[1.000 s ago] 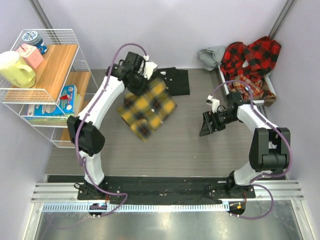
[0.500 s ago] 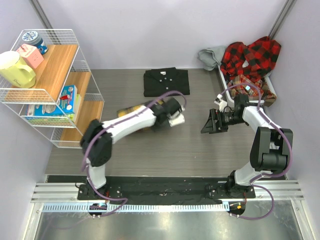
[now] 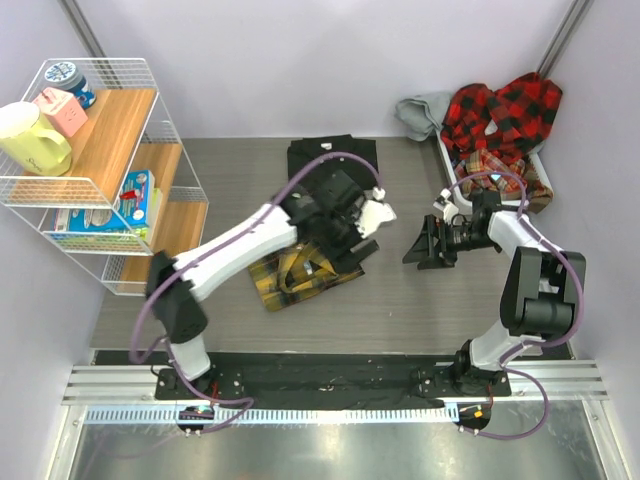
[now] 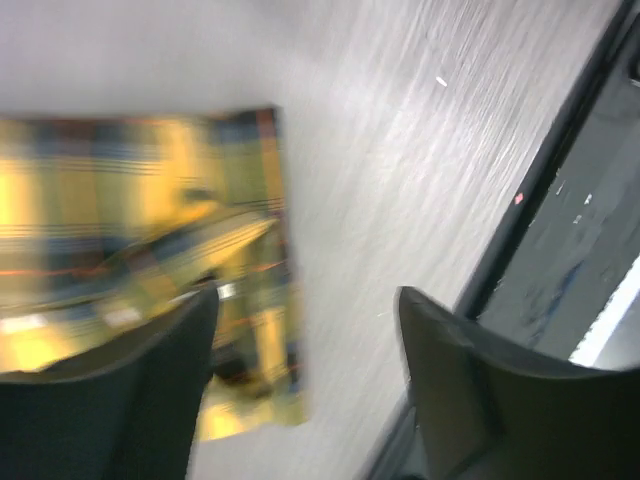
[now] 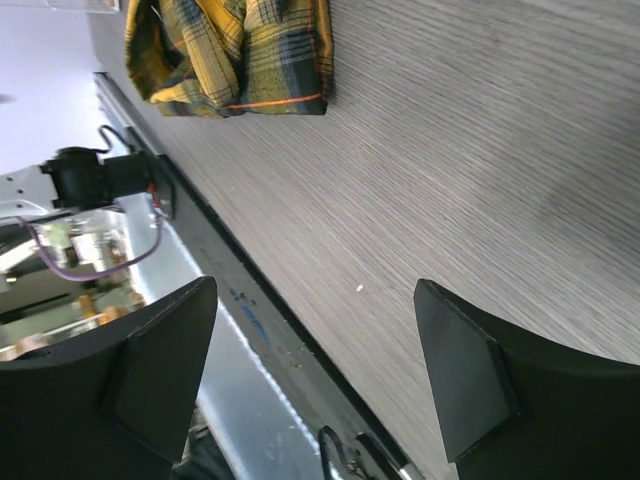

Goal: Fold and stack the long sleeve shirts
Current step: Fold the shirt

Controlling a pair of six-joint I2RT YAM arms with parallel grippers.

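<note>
Yellow plaid shirt (image 3: pixel 300 275) lies rumpled, six o'clock of the black shirt (image 3: pixel 305 160) — left claw (image 4: pixel 303 385) just dropped it, now spread wide; right claw (image 5: pixel 312 372) spread too.

No wording is showing legibly anywhere. The box (image 3: pixel 138 196) on the shelf (image 3: pixel 112 132) is carrying colourful print and the tin (image 3: pixel 64 74) is bearing a label, both too small to read.
</note>
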